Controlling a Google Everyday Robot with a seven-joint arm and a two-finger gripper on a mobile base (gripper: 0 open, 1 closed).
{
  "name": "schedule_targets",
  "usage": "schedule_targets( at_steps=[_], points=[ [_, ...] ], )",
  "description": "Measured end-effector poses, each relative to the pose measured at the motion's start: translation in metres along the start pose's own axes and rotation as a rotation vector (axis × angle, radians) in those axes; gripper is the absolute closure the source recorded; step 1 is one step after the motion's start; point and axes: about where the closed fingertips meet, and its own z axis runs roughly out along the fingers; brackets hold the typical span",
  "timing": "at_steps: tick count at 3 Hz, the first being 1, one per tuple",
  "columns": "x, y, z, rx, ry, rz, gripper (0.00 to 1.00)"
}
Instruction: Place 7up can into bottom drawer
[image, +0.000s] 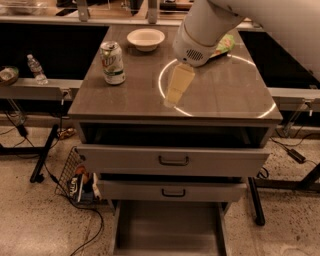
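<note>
The 7up can (113, 62) stands upright on the left part of the brown cabinet top (225, 100), white and green with a silver top. The bottom drawer (167, 227) is pulled out at floor level, a shallow grey tray with nothing in it. My gripper (173, 95) hangs below the big white arm over the middle of the top. It is to the right of the can, apart from it, and holds nothing.
A white bowl (145, 38) sits behind the can. A green snack bag (226, 44) lies at the back right, partly hidden by the arm. The two upper drawers (172, 160) stand slightly open. A water bottle (36, 69) is on the left bench, and a wire basket (77, 177) on the floor.
</note>
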Motion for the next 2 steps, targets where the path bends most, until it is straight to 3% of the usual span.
schedule_targets(
  at_steps=[1,2],
  points=[
    [0.000,0.000,0.000,0.000,0.000,0.000,0.00],
    [-0.012,-0.009,0.018,0.013,-0.054,0.023,0.00]
  ],
)
